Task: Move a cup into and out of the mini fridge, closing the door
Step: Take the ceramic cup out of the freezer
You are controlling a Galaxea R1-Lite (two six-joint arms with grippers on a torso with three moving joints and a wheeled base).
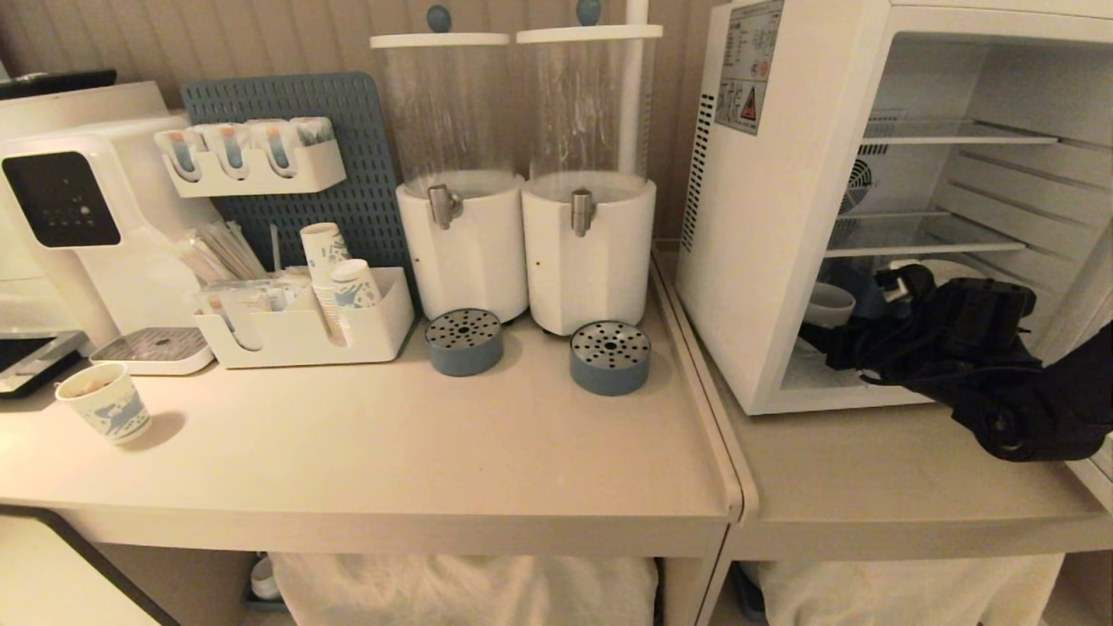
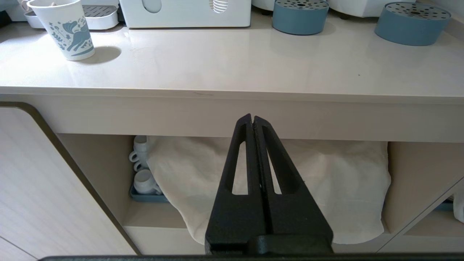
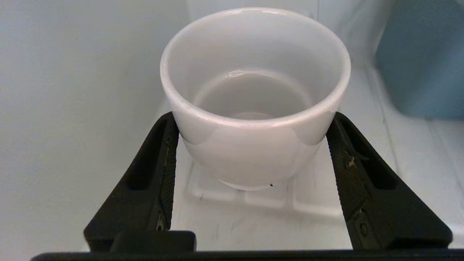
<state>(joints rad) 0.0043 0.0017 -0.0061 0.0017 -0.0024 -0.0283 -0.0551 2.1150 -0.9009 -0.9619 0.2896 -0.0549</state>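
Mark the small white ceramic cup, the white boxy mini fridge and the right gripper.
small white ceramic cup [image 3: 250, 145], right wrist view, front wall.
white boxy mini fridge [image 1: 765, 261], head view, side panel.
right gripper [image 3: 253, 145], right wrist view, midway between fingertips, astride the cup.

Matte black slotted wedge fingers [image 2: 239, 163]

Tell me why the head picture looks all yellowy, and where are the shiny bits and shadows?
Head view: warm, dim light; the paper cup casts a soft shadow on the counter. Left wrist view: whiter light, glare across the same counter. Right wrist view: pale and bluish inside the mini fridge, the cup rim gleaming.
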